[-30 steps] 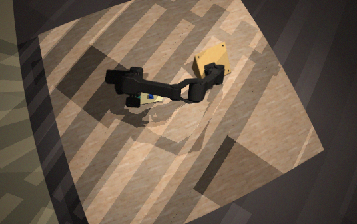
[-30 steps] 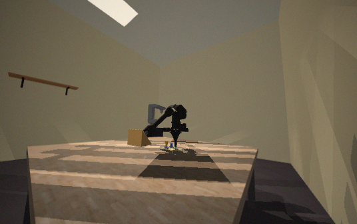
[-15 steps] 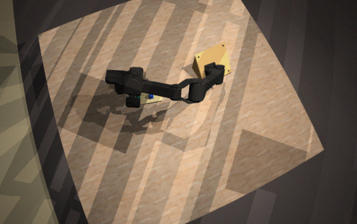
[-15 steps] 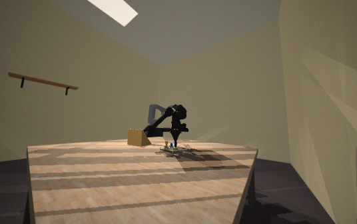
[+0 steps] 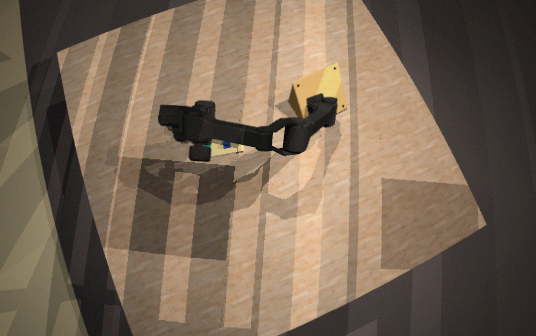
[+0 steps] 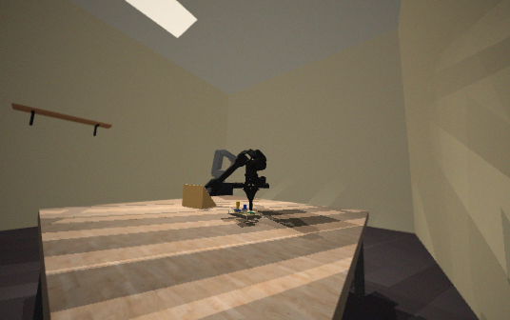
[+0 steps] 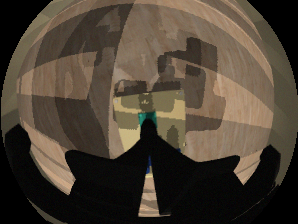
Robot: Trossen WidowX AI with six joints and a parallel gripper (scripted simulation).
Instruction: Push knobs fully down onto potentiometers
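The small pale circuit board [image 5: 235, 148] [image 6: 242, 213] [image 7: 125, 117] lies under the arm's wrist, near the middle of the table. A blue knob [image 5: 226, 144] [image 6: 245, 208] stands on it, and a yellow part [image 6: 237, 205] stands beside that. A teal-green part [image 7: 147, 117] shows right at my fingertips. My gripper [image 5: 200, 151] [image 6: 250, 209] [image 7: 149, 136] is shut, points straight down and has its tips at the board's end, on or just above the teal-green part. I cannot tell whether they touch it. Nothing is between the fingers.
A tan wedge-shaped block [image 5: 320, 90] [image 6: 196, 196] stands at the arm's base, behind the board. The striped wooden table [image 5: 300, 225] [image 6: 190, 267] spreads wide around the board. A wall shelf [image 6: 62, 115] hangs far to the left.
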